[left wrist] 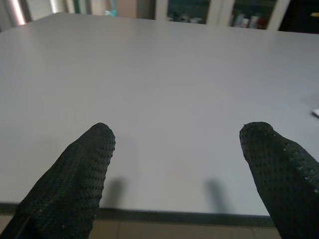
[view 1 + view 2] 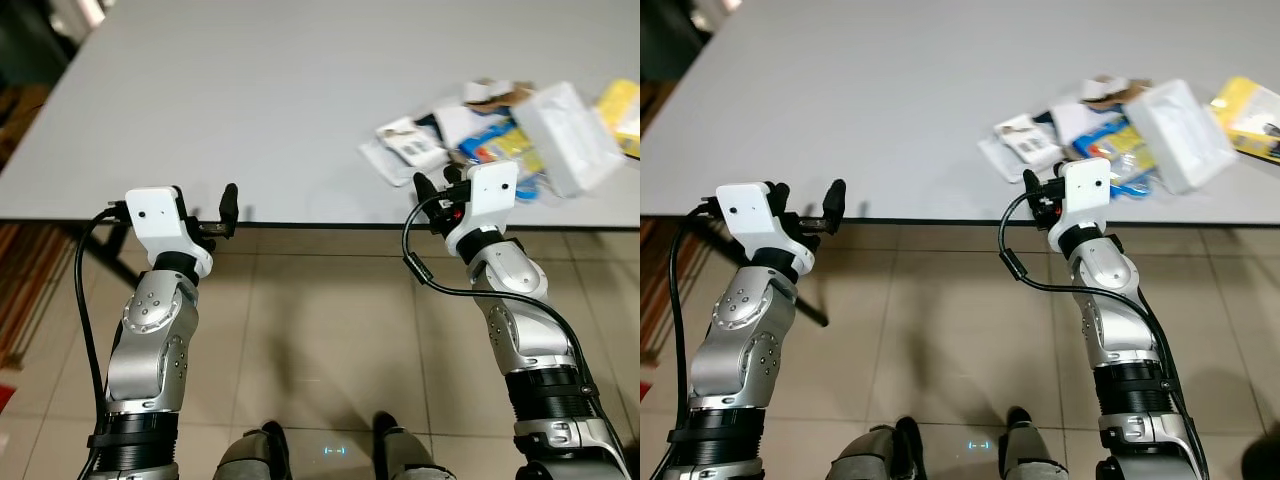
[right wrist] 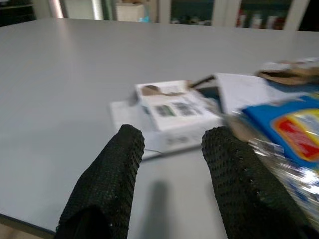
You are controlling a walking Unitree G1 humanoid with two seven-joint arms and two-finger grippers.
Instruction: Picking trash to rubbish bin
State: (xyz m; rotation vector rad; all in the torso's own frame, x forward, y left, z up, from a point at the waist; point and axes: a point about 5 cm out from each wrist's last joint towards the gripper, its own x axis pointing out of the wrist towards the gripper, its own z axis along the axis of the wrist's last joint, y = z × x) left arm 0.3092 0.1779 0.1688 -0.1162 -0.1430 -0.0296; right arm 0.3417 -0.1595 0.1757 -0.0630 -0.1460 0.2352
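I have both arms raised at the near edge of the grey tabletop, with tiled floor below me. My left pincer sits over a bare stretch of the surface, its two black fingers spread wide and holding nothing. My right pincer is further along the same edge, pointed at the trash; its fingers stand partly apart, narrower than the left pair, and nothing is between them.

The trash pile lies on the tabletop toward my right side, close to the near edge. Nearest my right pincer is a small white printed box resting on a flat white sheet, just beyond the fingertips and apart from them. Just beside it is a blue and yellow crinkly wrapper, touching or overlapping clear plastic at its near side; the wrist view is blurred there, so I cannot tell which. Behind these sit a white paper and a brown torn cardboard scrap. From the head camera I also see a pale semi-clear packet lying on top of the pile, and a yellow packet at the far right.
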